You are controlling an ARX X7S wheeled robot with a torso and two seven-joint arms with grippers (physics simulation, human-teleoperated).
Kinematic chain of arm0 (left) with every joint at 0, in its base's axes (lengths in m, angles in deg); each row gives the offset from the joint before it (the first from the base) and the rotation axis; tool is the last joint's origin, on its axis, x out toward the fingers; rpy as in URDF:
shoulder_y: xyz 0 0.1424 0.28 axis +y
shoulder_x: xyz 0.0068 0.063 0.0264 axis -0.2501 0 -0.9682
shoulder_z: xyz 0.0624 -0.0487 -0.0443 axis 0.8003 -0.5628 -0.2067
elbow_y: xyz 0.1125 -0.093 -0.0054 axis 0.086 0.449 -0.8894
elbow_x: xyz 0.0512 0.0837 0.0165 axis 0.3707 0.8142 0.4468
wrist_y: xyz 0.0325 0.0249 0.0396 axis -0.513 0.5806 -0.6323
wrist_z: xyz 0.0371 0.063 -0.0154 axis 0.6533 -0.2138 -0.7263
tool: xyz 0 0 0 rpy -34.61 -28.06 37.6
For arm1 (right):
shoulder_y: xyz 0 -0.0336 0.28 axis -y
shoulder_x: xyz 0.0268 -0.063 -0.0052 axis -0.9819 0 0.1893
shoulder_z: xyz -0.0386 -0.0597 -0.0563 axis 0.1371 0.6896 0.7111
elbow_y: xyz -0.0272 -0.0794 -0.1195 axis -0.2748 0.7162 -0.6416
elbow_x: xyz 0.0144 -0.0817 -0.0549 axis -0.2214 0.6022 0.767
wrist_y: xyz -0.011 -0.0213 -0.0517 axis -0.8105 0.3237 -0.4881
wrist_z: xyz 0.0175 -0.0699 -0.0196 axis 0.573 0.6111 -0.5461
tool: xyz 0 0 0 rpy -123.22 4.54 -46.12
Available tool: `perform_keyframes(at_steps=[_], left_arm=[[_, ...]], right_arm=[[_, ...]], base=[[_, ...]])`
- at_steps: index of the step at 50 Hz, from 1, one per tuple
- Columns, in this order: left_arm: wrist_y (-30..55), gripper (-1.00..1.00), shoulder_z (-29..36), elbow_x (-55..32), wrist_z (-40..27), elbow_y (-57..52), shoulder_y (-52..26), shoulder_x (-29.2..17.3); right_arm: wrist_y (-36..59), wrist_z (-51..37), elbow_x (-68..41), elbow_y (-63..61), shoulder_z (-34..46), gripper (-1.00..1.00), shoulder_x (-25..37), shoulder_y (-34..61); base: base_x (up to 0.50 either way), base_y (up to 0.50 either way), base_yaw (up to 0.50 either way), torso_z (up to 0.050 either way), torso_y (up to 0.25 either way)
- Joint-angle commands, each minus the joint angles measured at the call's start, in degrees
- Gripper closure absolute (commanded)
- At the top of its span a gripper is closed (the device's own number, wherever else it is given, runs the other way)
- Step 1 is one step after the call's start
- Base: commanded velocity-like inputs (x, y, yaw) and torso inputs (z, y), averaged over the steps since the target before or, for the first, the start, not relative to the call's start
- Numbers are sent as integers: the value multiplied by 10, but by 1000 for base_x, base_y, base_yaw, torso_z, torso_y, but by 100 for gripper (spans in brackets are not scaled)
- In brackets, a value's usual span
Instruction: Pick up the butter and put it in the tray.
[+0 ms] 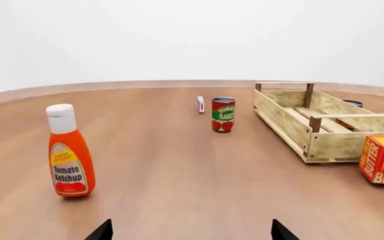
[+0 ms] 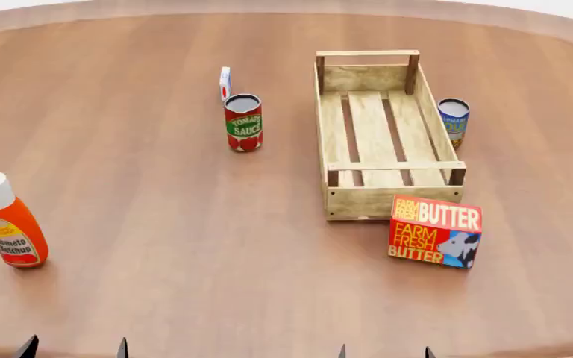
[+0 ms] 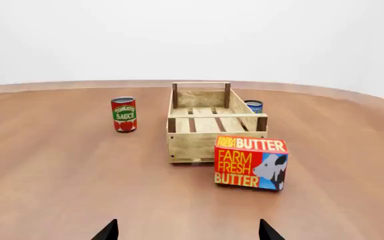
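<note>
From the left wrist, the butter (image 1: 383, 161) shows only at the picture's edge, just beside the tray (image 1: 282, 117), far off the left gripper (image 1: 190, 231), whose tips stand spread. From the head, the butter (image 2: 436, 230) touches or nearly touches the tray's (image 2: 376, 200) near end, nearer the right gripper (image 2: 384, 350). From the right wrist, the butter (image 3: 251, 161) lies ahead, long axis crosswise, well beyond the widely parted tips, on a bare brown table (image 3: 58, 170) under white walls.

Left gripper (image 2: 74, 347) and right gripper (image 2: 384, 351) both wide apart, empty.
</note>
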State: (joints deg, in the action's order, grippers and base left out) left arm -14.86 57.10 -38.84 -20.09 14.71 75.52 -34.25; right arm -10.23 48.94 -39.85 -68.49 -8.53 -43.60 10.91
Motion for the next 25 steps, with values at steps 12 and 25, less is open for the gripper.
perform_keyframes(at_steps=[12,25], left_arm=[[-13,-100,12,-3,-36,-2,0,-34],[82,-100,-15,-105,-39,-247,47,-47]], right_arm=[[12,-47,-35,-25,20,-100,24,-12],[110,-80,-62,-240,19,-100,44,-47]], base=[[0,0,0,0,0],[0,0,0,0,0]])
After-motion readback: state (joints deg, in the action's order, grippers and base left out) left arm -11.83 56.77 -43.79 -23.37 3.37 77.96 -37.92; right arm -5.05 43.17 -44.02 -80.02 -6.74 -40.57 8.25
